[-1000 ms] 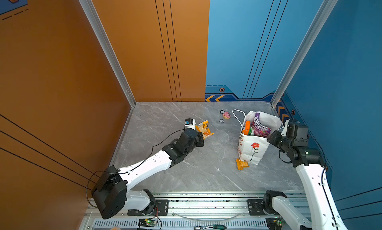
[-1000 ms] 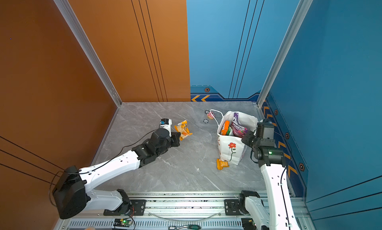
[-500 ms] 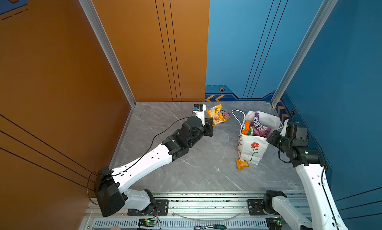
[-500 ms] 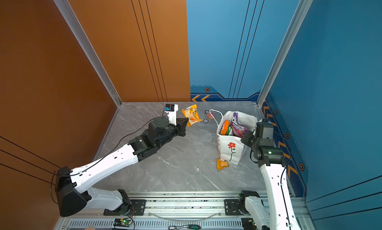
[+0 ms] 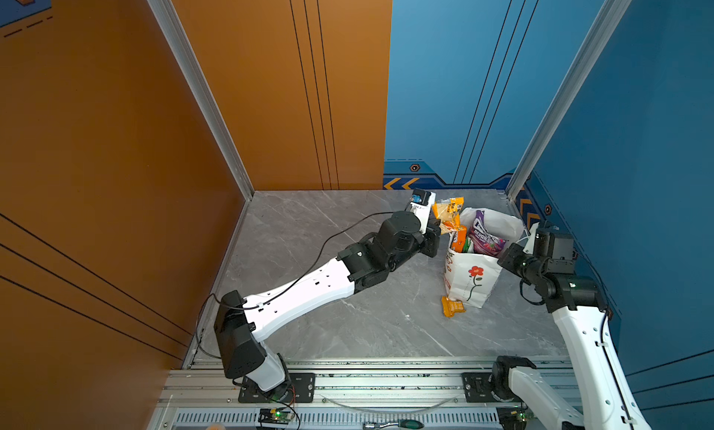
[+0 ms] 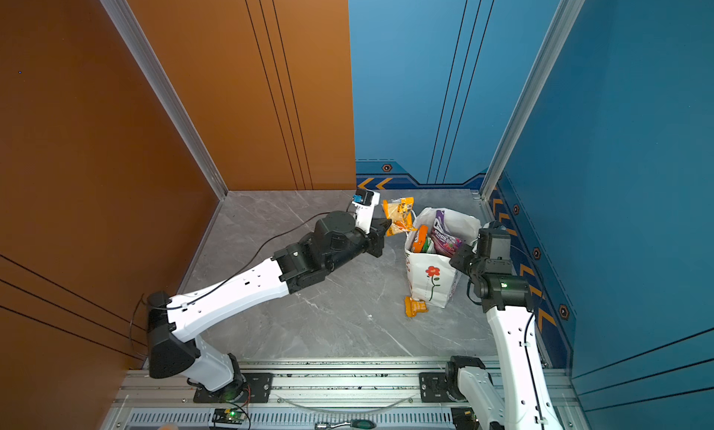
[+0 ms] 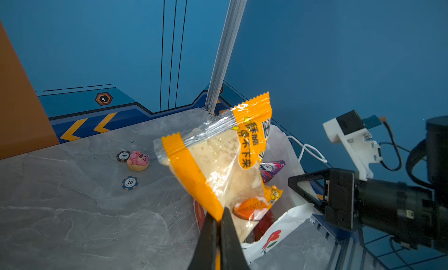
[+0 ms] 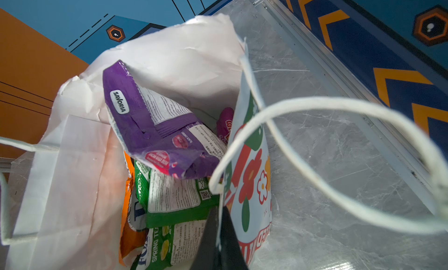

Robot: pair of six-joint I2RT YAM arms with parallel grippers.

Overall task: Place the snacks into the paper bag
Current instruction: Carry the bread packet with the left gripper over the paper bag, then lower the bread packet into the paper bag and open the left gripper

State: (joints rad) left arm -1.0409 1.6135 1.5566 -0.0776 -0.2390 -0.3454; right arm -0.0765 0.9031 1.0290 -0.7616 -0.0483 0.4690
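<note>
Moved: the left gripper (image 7: 219, 216) is travelling right and farther back than a second ago, bringing the orange packet (image 7: 218, 159) from mid-table up to the left rim of the paper bag (image 5: 469, 281). The bag and the right gripper (image 8: 219, 214) are staying put.
Packet position: it is hanging in the air just left of the bag mouth in both top views, standing up from the jaws. As far as I can judge, it is not yet over the opening.
Packet handling: I am judging it light and limp, glossy film with pale crumbly contents showing through a clear window. It is likely slippery and easily crushed, so the flat sealed edge is the place to take it.
Left fingers: they are pinching fully together on the packet's orange edge strip at a lower corner. The rest is flopping free above.
Right fingers: they are clamping closed on the bag's right rim by the cord handle (image 8: 315, 101), holding the mouth open.
Bag contents: a purple packet (image 8: 145, 116) and green packets (image 8: 174, 196) are already lying inside.
Left out: a small orange packet (image 5: 452, 306) is lying on the table just beside the bag's near foot.
Not for the bag: a pink toy (image 7: 138, 161) and two poker chips (image 7: 130, 182) are sitting far-left of the bag.
</note>
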